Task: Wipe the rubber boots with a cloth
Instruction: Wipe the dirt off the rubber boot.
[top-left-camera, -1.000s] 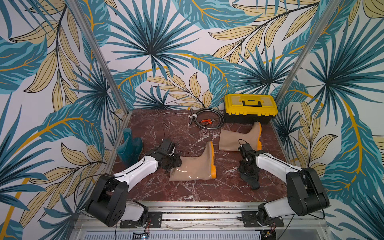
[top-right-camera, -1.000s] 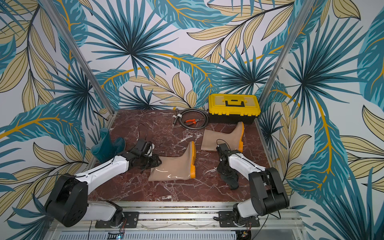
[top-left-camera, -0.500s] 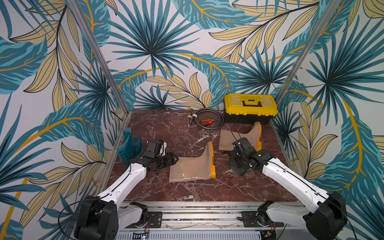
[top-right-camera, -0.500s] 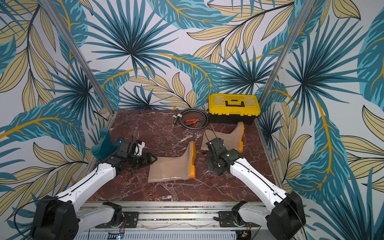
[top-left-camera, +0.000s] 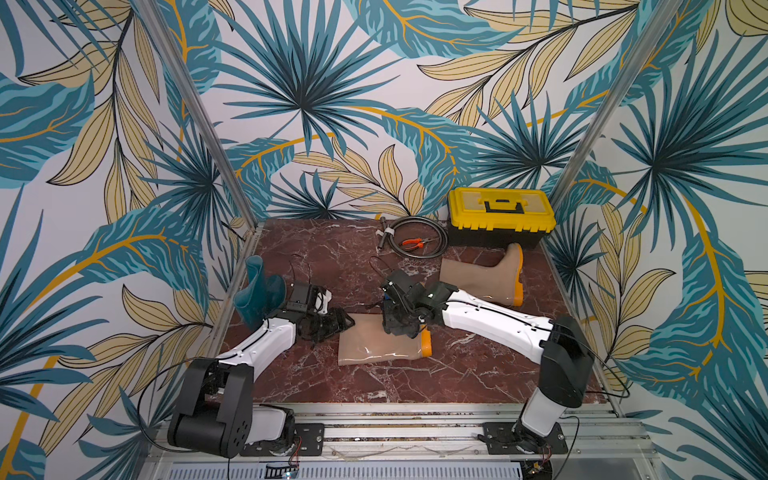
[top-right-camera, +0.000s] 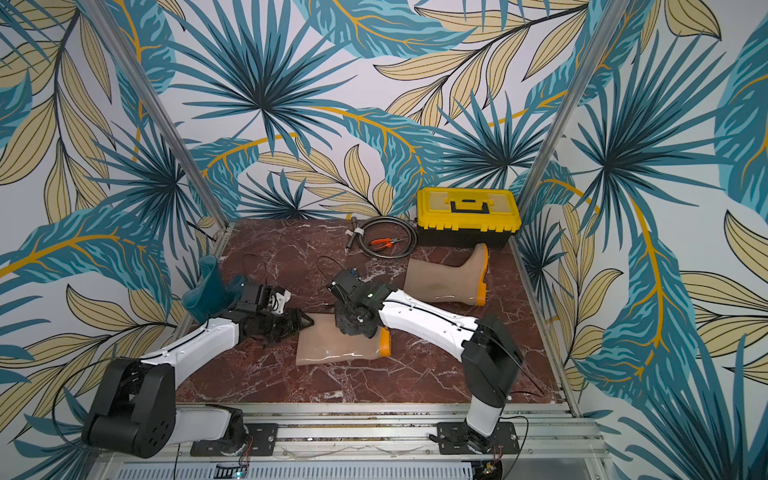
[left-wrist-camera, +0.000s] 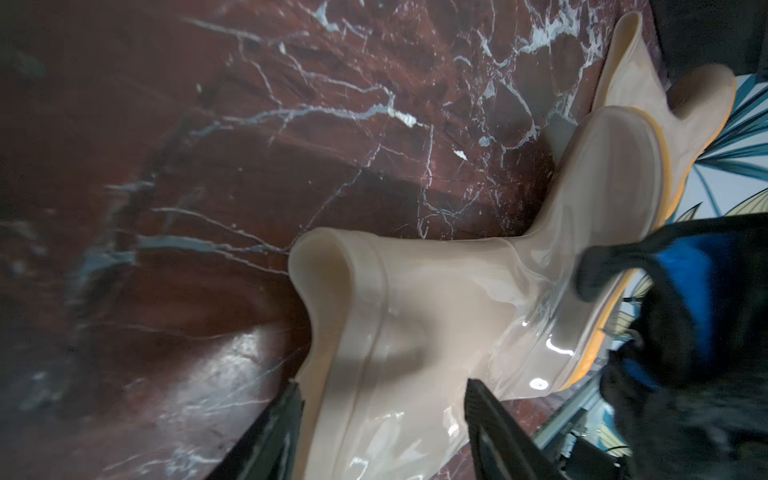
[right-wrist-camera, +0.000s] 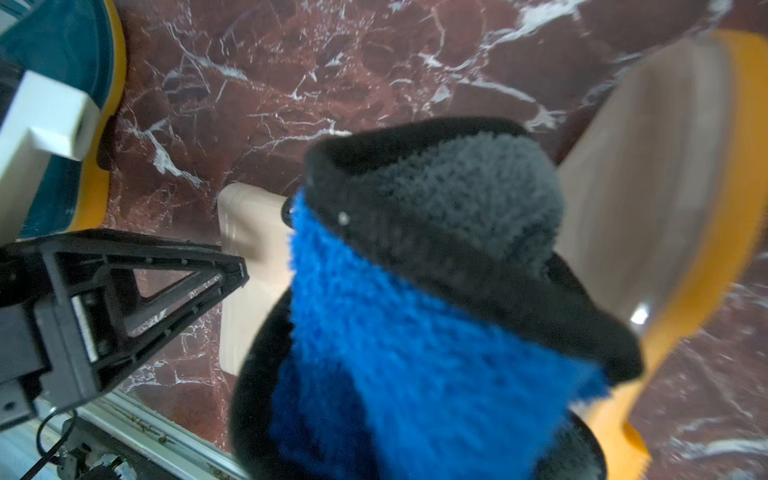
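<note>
Three rubber boots are on the marble table: a teal boot (top-left-camera: 257, 295) at the left wall, a beige boot (top-left-camera: 482, 274) lying at the back right, and a beige boot (top-left-camera: 374, 347) lying in the middle. My right gripper (top-left-camera: 400, 326) is shut on the cloth (right-wrist-camera: 415, 291), a fluffy rag of black, blue and grey pile. It is in the air over the foot end (right-wrist-camera: 648, 187) of the middle boot, and the cloth hides the jaws. My left gripper (left-wrist-camera: 383, 382) is open at that boot's shaft rim (left-wrist-camera: 332, 266), one finger to each side.
A yellow toolbox (top-left-camera: 500, 216) stands at the back right. Beside it lies a coiled cable (top-left-camera: 440, 241) with orange pliers (top-left-camera: 411, 243) inside it. Patterned walls close the left, right and back sides. An aluminium rail (top-left-camera: 415, 415) runs along the front.
My right arm has swung left from the table's right side, carrying the cloth over the middle boot's foot. My left gripper has stayed at the shaft opening while its arm shifted.
</note>
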